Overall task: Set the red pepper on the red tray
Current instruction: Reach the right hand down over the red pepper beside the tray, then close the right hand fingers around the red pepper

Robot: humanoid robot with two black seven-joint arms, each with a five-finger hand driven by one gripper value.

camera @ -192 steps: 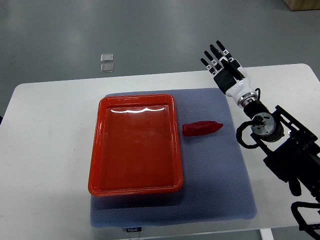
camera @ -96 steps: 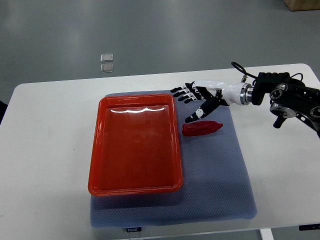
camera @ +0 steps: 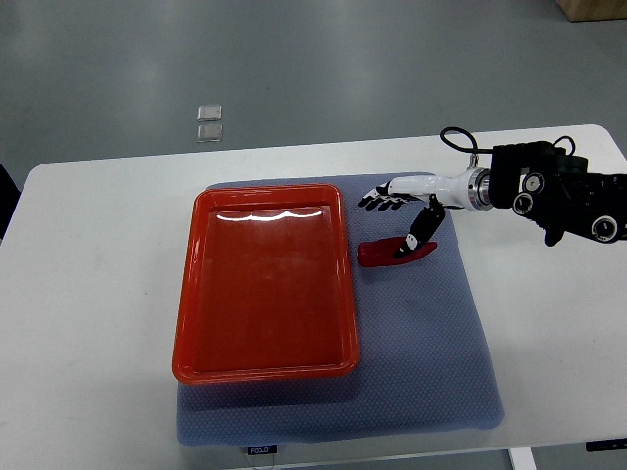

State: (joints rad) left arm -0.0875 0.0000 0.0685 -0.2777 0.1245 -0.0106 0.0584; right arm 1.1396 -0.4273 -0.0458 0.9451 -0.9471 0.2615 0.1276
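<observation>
**Hand poised over a small, smooth pepper**

Nearest the robot's side, the white worktop carries a blue-grey textured mat, and on the mat's left half sits the shallow rectangular red plastic tray, with nothing in it.

Just beside the tray's right rim, at about two o'clock from its centre, lies the small tapered red pepper, flat on the mat, blunt end toward the tray and tip pointing to three o'clock. It is not yet on the tray.

Above it is the right hand, white-backed with black fingers, its arm coming in from three o'clock. The fingers are spread toward nine o'clock beyond the pepper, and the thumb reaches down to its right part, seemingly touching; nothing is gripped.

The pepper looks light, glossy and likely slippery, with a firm but hollow-seeming body. I would take it across the thick middle, thumb on one flank and fingers on the other, squeezing gently so it neither rolls nor squirts out.

Farther off, two small clear squares lie on the grey floor.
</observation>
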